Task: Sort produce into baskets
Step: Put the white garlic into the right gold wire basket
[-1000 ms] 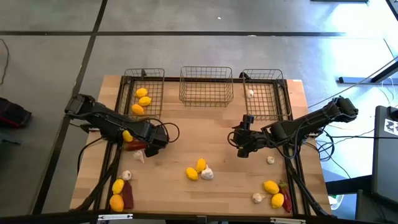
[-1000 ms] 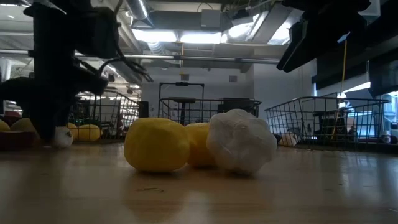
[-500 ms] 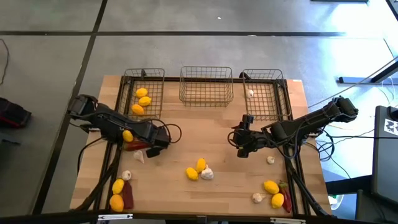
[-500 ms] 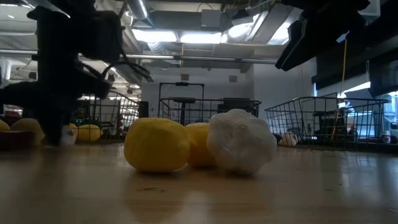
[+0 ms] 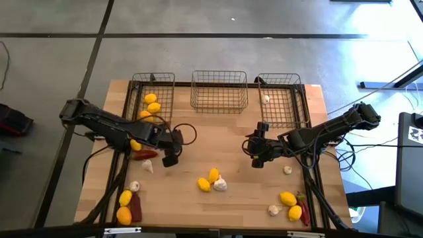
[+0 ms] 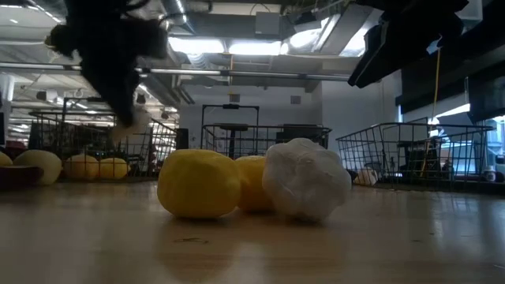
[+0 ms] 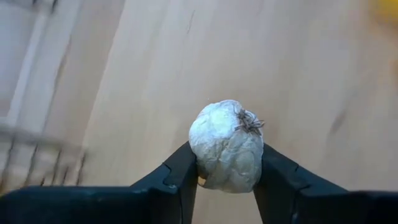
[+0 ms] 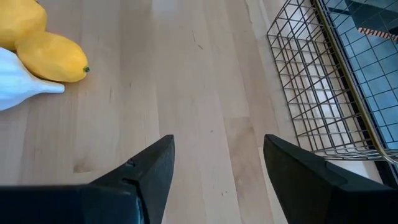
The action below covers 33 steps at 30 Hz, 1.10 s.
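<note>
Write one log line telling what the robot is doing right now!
left tool: shut on garlic bulb, lifted off table | right tool: open, empty, waiting near right basket

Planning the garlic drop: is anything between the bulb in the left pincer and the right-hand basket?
Nothing on the table blocks it, but the right pincer hangs open near the line from the held garlic to the right basket.
</note>
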Available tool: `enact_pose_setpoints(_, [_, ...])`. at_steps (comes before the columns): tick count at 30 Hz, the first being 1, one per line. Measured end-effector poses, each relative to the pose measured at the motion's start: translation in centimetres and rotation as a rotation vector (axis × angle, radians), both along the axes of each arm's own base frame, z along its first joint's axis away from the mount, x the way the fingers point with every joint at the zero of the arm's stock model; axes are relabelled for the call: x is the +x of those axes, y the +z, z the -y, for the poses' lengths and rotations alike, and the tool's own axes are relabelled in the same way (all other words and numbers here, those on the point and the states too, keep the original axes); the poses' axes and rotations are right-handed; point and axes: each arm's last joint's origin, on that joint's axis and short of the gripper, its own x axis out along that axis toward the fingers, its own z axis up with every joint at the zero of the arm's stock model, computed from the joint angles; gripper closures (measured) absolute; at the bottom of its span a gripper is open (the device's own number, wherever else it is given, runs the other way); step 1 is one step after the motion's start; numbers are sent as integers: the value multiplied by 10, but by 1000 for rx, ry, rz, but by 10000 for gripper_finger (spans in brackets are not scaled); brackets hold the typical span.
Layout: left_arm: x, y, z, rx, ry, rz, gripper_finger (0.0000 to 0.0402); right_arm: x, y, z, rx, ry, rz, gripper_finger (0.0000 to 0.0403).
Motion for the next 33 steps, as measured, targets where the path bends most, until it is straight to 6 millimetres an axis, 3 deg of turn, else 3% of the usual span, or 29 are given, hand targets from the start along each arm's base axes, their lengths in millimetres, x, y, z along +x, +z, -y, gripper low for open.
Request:
enact_pose_setpoints(18, [46, 48, 8, 69, -224, 665, 281, 2, 2, 0, -34, 19, 16, 160])
enact_pose_setpoints(33, [59, 73, -3, 107, -184, 949, 281, 15, 15, 3, -261, 79, 128, 160])
